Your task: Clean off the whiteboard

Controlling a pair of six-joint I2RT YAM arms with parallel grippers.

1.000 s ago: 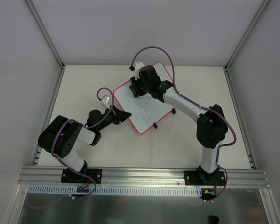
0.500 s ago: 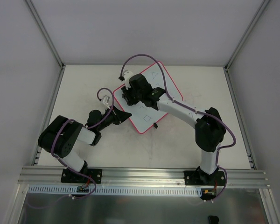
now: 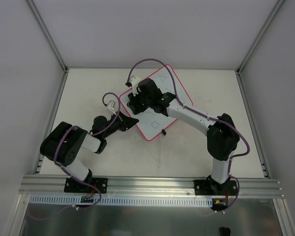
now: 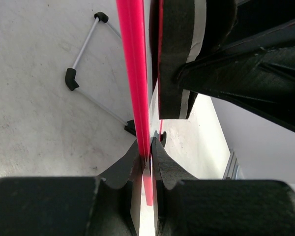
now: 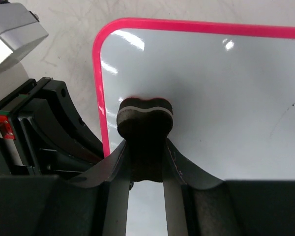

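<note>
The whiteboard (image 3: 148, 128) lies tilted like a diamond on the table, white with a pink frame (image 4: 132, 73). It carries faint pen marks: a triangle (image 3: 161, 77) and a small square (image 3: 156, 124). My left gripper (image 3: 132, 122) is shut on the board's near-left edge, the pink frame pinched between its fingertips (image 4: 148, 147). My right gripper (image 3: 133, 102) is shut on a black eraser (image 5: 145, 115), which presses on the board (image 5: 226, 98) close to its rounded left corner. The eraser (image 4: 179, 59) also looms beside the frame in the left wrist view.
A wire stand leg with black tips (image 4: 83, 49) and a black clip (image 3: 164, 132) stick out from under the board. Grey enclosure walls surround the table. An aluminium rail (image 3: 147, 184) runs along the near edge. The left arm's wrist (image 5: 44, 128) sits just beside the board's corner.
My right gripper has swept the eraser from the upper middle of the board down and left toward its left corner. The left gripper has kept its hold.
</note>
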